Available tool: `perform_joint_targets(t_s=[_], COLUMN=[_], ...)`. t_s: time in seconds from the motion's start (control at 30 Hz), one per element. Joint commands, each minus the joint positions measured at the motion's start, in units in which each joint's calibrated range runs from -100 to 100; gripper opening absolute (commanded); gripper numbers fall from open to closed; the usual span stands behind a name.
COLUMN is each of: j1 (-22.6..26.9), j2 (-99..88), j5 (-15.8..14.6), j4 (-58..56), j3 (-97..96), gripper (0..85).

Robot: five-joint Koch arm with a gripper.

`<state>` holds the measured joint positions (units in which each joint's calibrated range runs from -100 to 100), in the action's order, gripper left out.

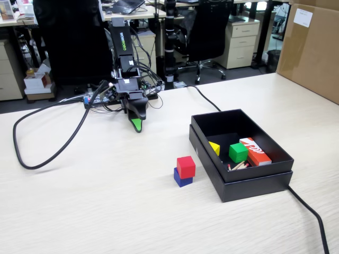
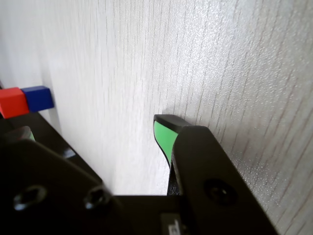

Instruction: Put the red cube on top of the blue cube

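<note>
In the fixed view the red cube (image 1: 186,166) sits on top of the blue cube (image 1: 181,179), slightly offset, on the pale wood table just left of the black box. My gripper (image 1: 137,126) hangs tip-down near the arm's base, well behind and left of the stack, and holds nothing. In the wrist view, which lies on its side, the gripper (image 2: 93,133) is open with bare table between its green-padded fingers (image 2: 164,134). The red cube (image 2: 12,102) and the blue cube (image 2: 38,97) touch at the far left edge.
An open black box (image 1: 239,182) stands right of the stack, holding a green cube (image 1: 238,152), a yellow piece (image 1: 214,147), an orange-red box with white markings (image 1: 255,151) and small sticks. Black cables (image 1: 47,153) loop on the table's left and run off the box's right. A cardboard box (image 1: 312,47) stands far right.
</note>
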<state>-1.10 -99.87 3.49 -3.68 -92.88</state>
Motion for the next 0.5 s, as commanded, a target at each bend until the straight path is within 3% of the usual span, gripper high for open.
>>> perform_joint_targets(t_s=[0.0,0.47], j1=[0.0,0.0], j2=[-0.1,-0.1], j5=[0.6,0.6], j4=[-1.5,-1.5], j3=[-2.3,-2.0], gripper=[48.5,48.5])
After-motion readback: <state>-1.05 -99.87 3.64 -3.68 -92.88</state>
